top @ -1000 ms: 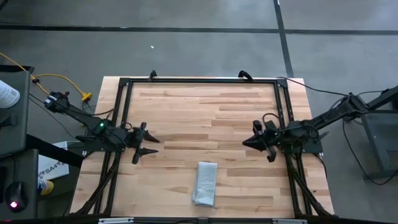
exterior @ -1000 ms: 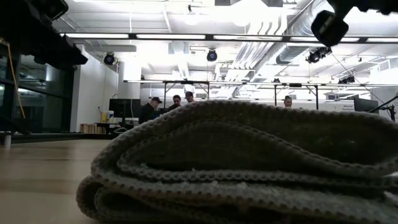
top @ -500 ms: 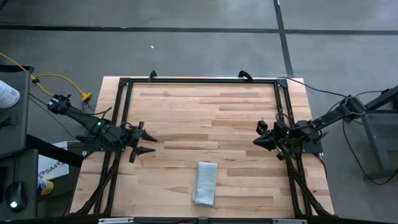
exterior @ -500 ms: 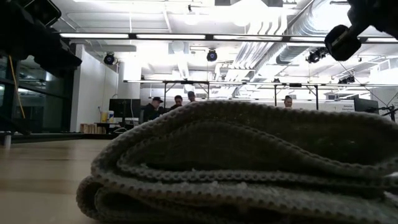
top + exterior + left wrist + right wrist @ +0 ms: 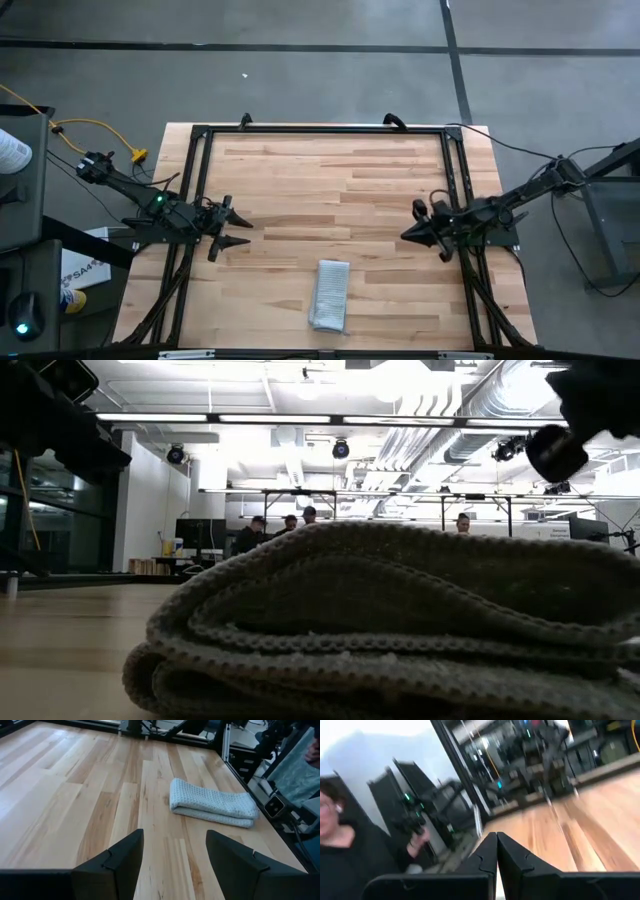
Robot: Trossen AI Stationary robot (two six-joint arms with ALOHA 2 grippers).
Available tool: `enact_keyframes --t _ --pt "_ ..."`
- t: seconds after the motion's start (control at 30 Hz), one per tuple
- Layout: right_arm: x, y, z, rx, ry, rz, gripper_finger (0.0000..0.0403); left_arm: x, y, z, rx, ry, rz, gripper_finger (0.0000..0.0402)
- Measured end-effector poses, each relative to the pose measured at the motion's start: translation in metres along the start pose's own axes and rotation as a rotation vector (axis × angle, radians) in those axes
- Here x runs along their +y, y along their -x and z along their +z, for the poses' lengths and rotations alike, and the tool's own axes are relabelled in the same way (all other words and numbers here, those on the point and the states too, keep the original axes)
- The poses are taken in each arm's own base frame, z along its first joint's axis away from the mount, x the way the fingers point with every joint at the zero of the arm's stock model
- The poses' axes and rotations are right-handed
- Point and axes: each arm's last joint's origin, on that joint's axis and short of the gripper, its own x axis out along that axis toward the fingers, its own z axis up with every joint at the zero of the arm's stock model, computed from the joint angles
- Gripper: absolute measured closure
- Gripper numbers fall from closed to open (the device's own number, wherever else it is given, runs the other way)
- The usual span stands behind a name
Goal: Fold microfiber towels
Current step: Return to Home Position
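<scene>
Holds nothing in left gripper (image 5: 174, 835), with fingers partly open over bare table (image 5: 330, 180) at left side; holds nothing in right gripper (image 5: 497, 840), with fingers pressed together, at right side. Locates folded microfiber towel (image 5: 329, 293) near front edge, between arms, untouched. Shows distant people (image 5: 285, 528) behind towel in low view, unseen from above

Nubbly cloth towel (image 5: 212, 802) (soft, matt) on smooth wooden table (image 5: 75, 795)
</scene>
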Motion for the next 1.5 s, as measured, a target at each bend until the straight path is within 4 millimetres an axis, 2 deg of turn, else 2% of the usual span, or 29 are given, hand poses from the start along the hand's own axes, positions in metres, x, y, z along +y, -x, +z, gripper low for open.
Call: enact_keyframes --t 0.27,0.43,0.6,0.93,1.23,1.5 --pt "-0.014 0.009 -0.023 0.22 -0.126 -0.19 0.0401 0.0 0.0 0.0 0.0 0.012 -0.001 0.0187" --pt "-0.02 0.016 -0.029 0.27 -0.155 -0.292 0.0401 0.0 0.0 0.0 -0.001 0.015 -0.001 0.0187" --pt "-0.016 0.017 -0.027 0.294 -0.109 -0.193 0.0401 -0.001 0.0 0.001 -0.012 0.02 -0.011 0.0187" --pt "-0.009 0.02 -0.028 0.389 -0.038 0.03 0.0401 -0.007 0.001 0.01 -0.083 -0.036 -0.155 0.0187" --pt "-0.005 0.021 -0.032 0.42 -0.005 0.075 0.0401 -0.008 0.001 0.013 -0.105 -0.037 -0.162 0.0187" --pt "-0.004 0.021 -0.032 0.42 -0.061 0.069 0.0401 -0.008 0.001 0.012 -0.102 -0.037 -0.168 0.0187"
